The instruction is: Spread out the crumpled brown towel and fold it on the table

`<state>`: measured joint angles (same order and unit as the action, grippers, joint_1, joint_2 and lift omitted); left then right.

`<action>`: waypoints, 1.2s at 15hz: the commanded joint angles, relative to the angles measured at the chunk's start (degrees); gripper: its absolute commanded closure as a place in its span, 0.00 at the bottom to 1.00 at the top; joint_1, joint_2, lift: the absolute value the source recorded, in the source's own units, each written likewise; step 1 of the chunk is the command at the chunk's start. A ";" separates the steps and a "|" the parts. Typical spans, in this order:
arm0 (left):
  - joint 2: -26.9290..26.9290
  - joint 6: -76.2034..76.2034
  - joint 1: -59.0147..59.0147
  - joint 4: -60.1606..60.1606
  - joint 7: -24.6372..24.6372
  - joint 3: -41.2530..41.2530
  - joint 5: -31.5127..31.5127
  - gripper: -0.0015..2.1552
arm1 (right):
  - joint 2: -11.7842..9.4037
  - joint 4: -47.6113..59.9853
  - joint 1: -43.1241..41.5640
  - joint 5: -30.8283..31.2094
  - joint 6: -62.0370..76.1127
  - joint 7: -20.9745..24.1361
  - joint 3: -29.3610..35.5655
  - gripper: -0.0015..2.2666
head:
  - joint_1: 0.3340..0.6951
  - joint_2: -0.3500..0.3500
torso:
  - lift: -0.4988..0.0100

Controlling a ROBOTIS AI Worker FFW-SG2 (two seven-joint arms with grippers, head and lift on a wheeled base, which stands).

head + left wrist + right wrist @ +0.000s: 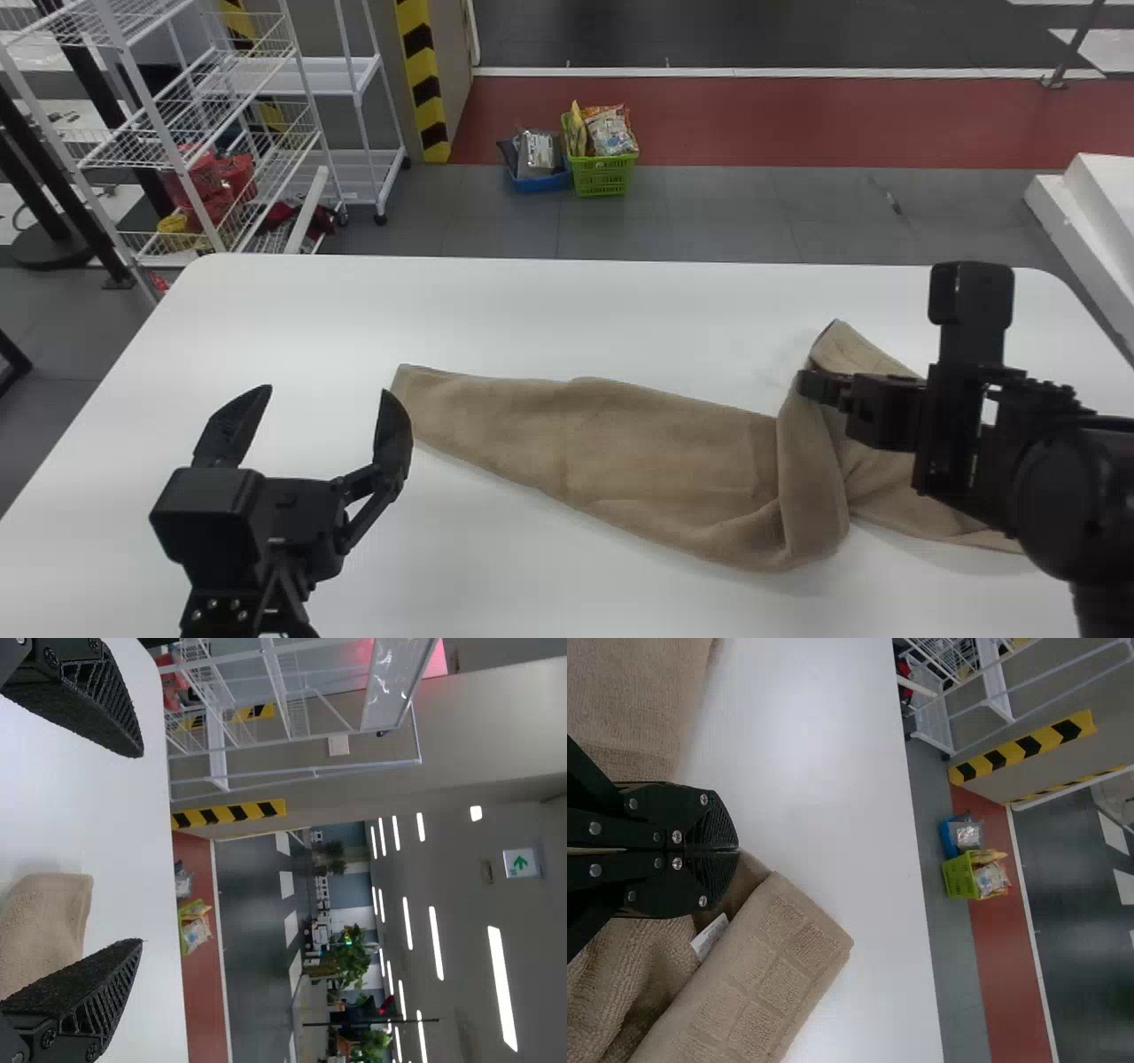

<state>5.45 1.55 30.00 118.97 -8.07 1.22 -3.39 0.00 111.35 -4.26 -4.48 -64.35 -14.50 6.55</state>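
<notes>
across the white table (567,310), we are seeing the brown towel (656,443) lying in a long, uneven strip, its right part bunching and doubling over itself under our right arm. our right gripper (800,385) is holding its fingers together, seemingly pinching a fold there, while our left gripper (329,390) is standing wide open and empty beside the towel's left end. we are judging the spreading unfinished, and that single pinch is worrying us most: if it is catching only a little cloth, a pull is risking a slip. if it is catching several layers, we are likely to be dragging the whole strip along rather than opening it. at the left end, the cloth is lying low, so a grip coming in too high is risking closing on air, and one too low is risking scraping the table.
</notes>
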 commanded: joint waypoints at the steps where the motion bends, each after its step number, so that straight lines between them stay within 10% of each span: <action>1: 0.35 -0.36 0.23 0.12 -0.37 -0.16 0.40 0.02 | 0.05 7.30 1.45 -0.09 -1.35 -0.70 0.04 0.73 | 1.00 0.57 | 0.73; 4: 0.53 -1.06 0.58 0.03 -0.37 -0.16 0.49 0.02 | 0.05 14.25 1.10 -0.88 -2.23 -10.55 1.89 0.73 | 1.00 0.59 | 0.73; 9: 0.61 -1.06 0.76 0.29 -0.37 -0.07 0.22 0.02 | 0.05 27.17 2.15 -12.22 -9.97 -10.46 11.65 0.73 | 1.00 0.61 | 0.73; 18: 1.05 -0.89 0.85 -0.06 -0.72 2.83 -2.15 0.02 | -1.05 19.17 11.82 1.84 7.96 -11.60 3.56 0.73 | 1.00 0.47 | 0.73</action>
<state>6.44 0.59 30.84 119.03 -8.78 4.27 -5.50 -1.05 131.68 4.42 -2.89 -62.71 -25.21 11.56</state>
